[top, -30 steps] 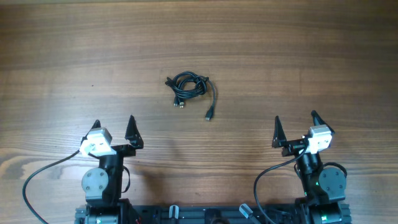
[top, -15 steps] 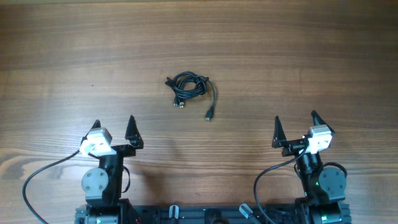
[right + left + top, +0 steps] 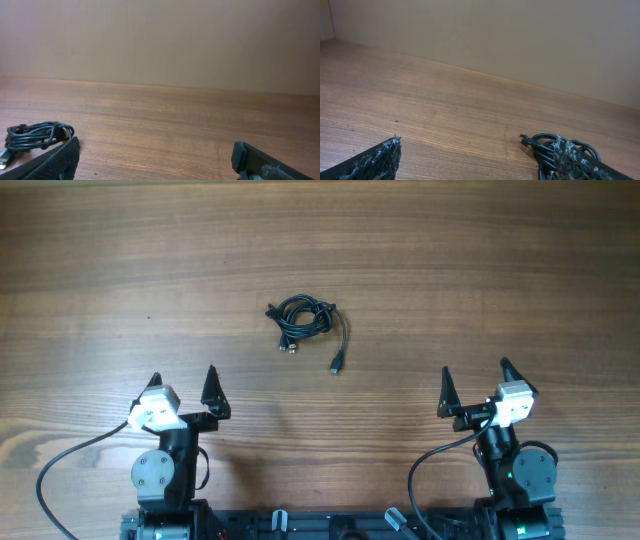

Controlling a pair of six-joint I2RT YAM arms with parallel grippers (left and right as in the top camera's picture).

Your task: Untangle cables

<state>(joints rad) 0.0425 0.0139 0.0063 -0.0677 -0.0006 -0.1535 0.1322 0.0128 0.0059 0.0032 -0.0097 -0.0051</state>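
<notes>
Wood-grain surface (image 3: 480, 270) backed by a plain beige wall (image 3: 520, 35) carries the bundled cables (image 3: 305, 320), well apart from the left gripper (image 3: 183, 375) and right gripper (image 3: 476, 368), both spread wide and empty.

left claw (image 3: 183, 375) wide open, empty, right claw (image 3: 476, 368) wide open, empty, both pointing forward

Overhead straight down, wrist views low, sharing cables (image 3: 305, 323)

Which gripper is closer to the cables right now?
Left. The left gripper sits on the robot's side of the cables, off to their left. The right gripper is farther away, off to their right. Both are open and touch nothing.
</notes>
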